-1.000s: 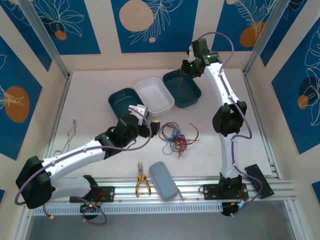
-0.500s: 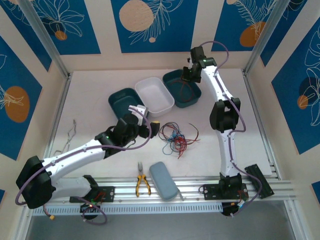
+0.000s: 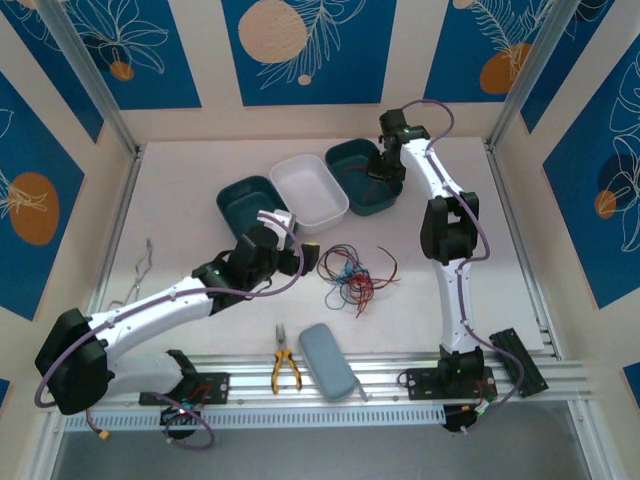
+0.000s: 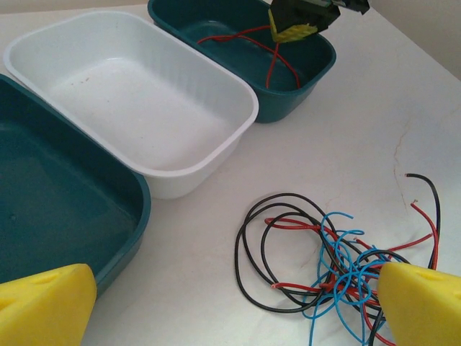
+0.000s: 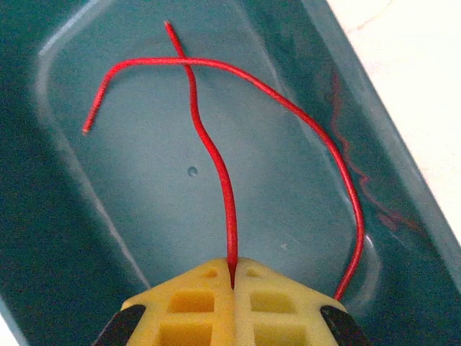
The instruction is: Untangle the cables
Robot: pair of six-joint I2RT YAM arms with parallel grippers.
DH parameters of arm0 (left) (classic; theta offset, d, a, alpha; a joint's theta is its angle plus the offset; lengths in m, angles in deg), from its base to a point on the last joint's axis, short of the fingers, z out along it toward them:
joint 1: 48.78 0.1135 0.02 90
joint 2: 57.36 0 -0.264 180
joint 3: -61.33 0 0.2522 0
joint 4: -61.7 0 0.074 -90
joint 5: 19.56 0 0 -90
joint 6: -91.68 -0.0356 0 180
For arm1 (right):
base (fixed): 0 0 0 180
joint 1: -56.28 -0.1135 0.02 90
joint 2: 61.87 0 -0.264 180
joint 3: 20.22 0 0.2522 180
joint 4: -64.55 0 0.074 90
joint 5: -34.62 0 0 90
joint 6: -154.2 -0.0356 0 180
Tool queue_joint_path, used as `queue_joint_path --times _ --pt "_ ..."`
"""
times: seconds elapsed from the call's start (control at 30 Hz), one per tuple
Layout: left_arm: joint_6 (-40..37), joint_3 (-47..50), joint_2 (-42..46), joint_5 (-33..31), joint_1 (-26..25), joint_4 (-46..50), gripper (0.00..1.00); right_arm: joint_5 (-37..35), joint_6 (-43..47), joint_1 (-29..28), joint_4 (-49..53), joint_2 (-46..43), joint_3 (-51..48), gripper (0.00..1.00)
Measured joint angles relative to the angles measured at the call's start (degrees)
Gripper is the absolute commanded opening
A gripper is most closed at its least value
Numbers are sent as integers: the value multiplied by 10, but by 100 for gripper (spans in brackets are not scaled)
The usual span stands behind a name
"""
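So this looks like the drop-off part of one sorting round. The right gripper is clamped shut on a red wire, pinching it near one end. The rest of the wire runs out ahead of the jaws, down into the teal bin directly below. A second red wire already lies in that bin, curving across the floor in front of the fingers and crossing the held one. My read is that one cable is sorted and this one is about to join it.

The left gripper is wide open and holding nothing. The tangle of black, blue and red wire sits on the table just ahead of it, bunched toward one of its yellow pads. The white tub and another teal bin are further out in front and off to the other side, and both look empty to me.

Next move, I'd guess: the right jaws just need to let go so the wire falls clear of the fingers, then lift straight up so nothing snags. After that someone has to go back for the pile. The blue strands are knotted tight in the middle, so picking a loose end and pulling slowly seems like the safer bet.
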Motion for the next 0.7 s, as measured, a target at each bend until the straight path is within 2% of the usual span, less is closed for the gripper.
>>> queue_joint_path --times 0.17,0.47,0.7 --pt "7 0 0 2 1 0 100 0 0 -6 -1 4 -6 8" --pt "11 0 0 2 2 9 100 -4 6 -14 0 0 -11 33" --pt "23 0 0 1 6 20 100 -7 3 -16 -9 -78 -92 42"
